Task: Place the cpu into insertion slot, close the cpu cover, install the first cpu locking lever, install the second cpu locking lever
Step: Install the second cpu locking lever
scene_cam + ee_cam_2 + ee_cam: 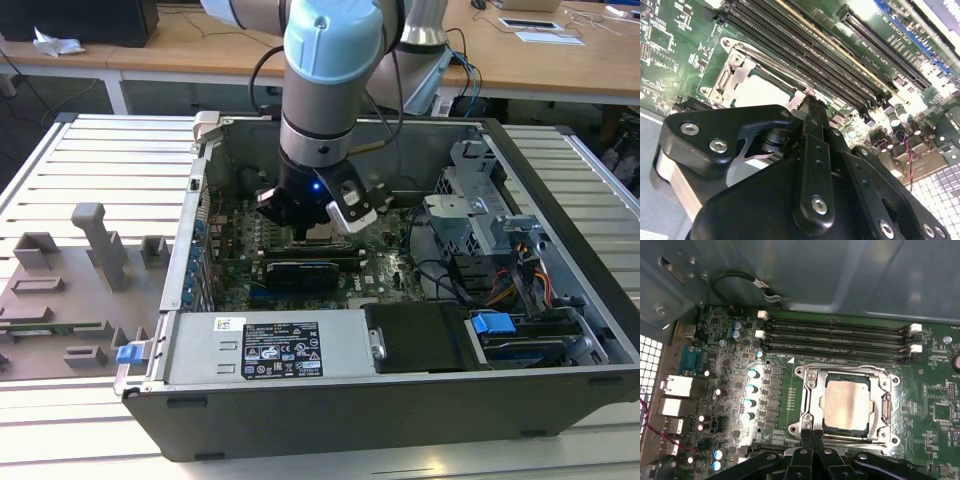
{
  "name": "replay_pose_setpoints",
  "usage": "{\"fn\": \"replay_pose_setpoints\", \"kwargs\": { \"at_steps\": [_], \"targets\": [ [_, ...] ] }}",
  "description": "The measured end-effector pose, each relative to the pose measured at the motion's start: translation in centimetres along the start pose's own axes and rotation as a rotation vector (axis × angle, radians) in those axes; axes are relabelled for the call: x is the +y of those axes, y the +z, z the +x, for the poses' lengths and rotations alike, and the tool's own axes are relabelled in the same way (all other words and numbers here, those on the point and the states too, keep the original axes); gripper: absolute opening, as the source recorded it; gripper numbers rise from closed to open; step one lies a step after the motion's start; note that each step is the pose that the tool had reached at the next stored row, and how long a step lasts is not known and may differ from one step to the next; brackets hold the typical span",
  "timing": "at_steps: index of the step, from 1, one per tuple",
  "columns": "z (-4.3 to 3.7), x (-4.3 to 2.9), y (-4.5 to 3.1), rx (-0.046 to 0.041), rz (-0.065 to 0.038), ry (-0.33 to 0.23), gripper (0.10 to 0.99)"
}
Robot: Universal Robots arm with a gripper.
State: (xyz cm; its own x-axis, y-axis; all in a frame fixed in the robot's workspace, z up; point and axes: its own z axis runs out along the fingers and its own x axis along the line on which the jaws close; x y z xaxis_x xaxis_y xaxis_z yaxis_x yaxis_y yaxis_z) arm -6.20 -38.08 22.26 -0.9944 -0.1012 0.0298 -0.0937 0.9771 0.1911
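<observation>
Closed fingertips (812, 437) touch cpu cover (810, 405); pale cpu (846, 404) apparently seated.

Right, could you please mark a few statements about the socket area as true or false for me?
1. The cpu lies in the insertion slot. True.
2. The claw holds the chip above the board. False: the claw is at the socket's edge and the chip lies seated.
3. The cpu cover lies flat around the chip. True.
4. The long memory slots hold cards. False: they look empty.
</observation>
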Motion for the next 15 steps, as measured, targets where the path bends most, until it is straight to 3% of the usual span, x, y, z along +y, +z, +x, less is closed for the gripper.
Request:
{"fn": "replay_pose_setpoints", "kwargs": {
  "at_steps": [6, 7, 10, 15],
  "targets": [
    [-0.26, 0.04, -0.35, 0.0046, 0.009, 0.001, 0.106],
    [-0.73, 0.0, -0.37, 0.0135, 0.008, 0.003, 0.106],
    [-1.12, -0.03, -0.4, 0.0194, 0.011, 0.004, 0.106],
    [-1.23, 0.01, -0.71, 0.0206, 0.017, 0.004, 0.106]
  ]
}}
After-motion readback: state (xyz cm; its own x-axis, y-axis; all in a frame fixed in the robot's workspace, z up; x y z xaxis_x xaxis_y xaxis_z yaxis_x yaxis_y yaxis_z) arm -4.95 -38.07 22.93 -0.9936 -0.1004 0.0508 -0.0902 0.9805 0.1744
